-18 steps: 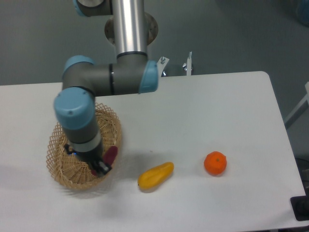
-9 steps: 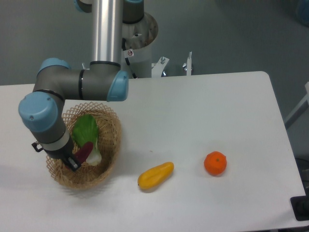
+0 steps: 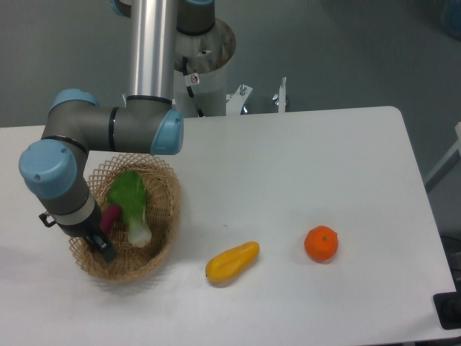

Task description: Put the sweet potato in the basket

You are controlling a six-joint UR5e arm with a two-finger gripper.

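Observation:
The sweet potato [image 3: 110,216] is a dark purple-red piece lying in the left part of the tan wicker basket [image 3: 167,189], next to a green leafy vegetable [image 3: 130,198]. My gripper [image 3: 106,242] hangs low over the basket's left front side, right beside the sweet potato. The arm's wrist hides most of the gripper. Only one dark finger [image 3: 104,250] shows, near the basket's front rim. I cannot see whether the jaws still touch the sweet potato.
A yellow-orange elongated fruit [image 3: 232,262] lies on the white table to the right of the basket. A round orange fruit [image 3: 321,243] sits further right. The robot's base column [image 3: 194,50] stands behind the table's far edge.
The arm has swung left across the basket, bringing the sweet potato from the right rim to the left side. The green vegetable, hidden a second ago, now shows.

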